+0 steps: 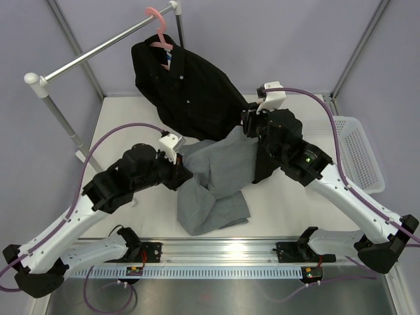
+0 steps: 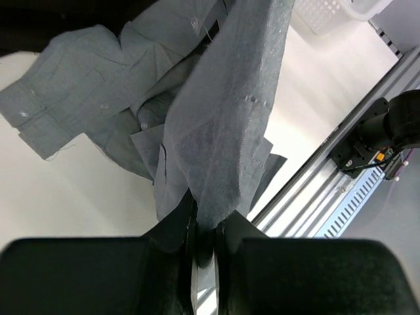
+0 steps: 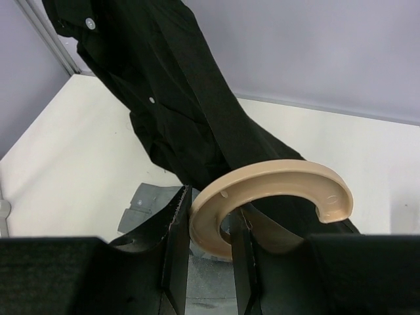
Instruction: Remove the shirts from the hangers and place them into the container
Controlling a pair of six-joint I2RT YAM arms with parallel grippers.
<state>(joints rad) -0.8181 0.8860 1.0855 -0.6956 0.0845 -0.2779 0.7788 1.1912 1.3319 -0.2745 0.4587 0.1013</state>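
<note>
Grey cloth fills the middle of the table [image 1: 131,118]. The grey shirt [image 1: 216,187] lies crumpled there with one fold drawn up taut, and its collar and sleeves are hard to sort out among the creases. At the grey shirt's left edge the left gripper [image 2: 205,226] is pinched tight on that raised fold; from above, its fingers are hidden under the wrist. At the grey shirt's far right corner the right gripper [image 3: 210,226] is clamped on the hook of the beige hanger [image 3: 272,190]. Only the hook shows, and the hanger's arms are lost below the fingers and cloth. Behind the grey shirt hangs the black shirt [image 1: 190,92], soft and dull with small pale buttons, its lower edge meeting the grey shirt. Its pink hanger [image 1: 159,29] shows only the hook and one shoulder, on the rail [image 1: 98,49]. Right of the grey shirt, well apart, stands the white mesh basket [image 1: 359,154], partly behind the right arm.
</note>
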